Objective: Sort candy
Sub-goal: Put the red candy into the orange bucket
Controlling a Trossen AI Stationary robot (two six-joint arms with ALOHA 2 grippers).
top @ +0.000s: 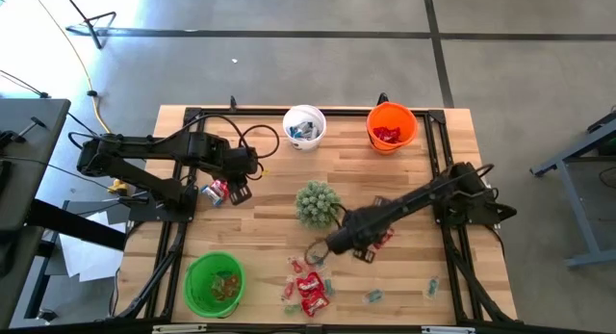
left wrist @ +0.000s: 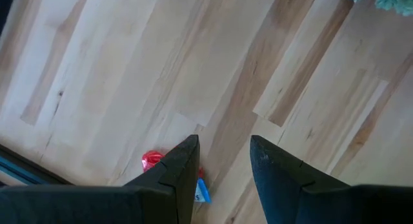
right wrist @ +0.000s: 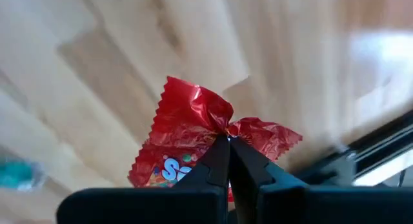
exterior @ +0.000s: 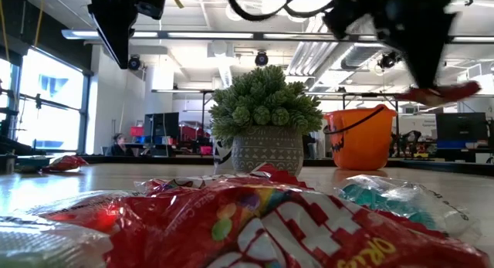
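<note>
Crinkled shiny red packet pinched in the right pincer; left pincer parted (empty) over pale wood

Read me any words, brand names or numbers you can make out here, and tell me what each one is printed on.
"OR": yellow letters on the nearest red packet in the low view; its large white lettering is cropped and unreadable.
"S": first white letter on the red packet held in the right end effector; the rest is hidden.
The blue-and-white wrappers' print is too small.

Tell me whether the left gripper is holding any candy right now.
No. In the left wrist view the left gripper stands open over bare wood, with one red candy lying on the table beside one finger, not between them.
</note>
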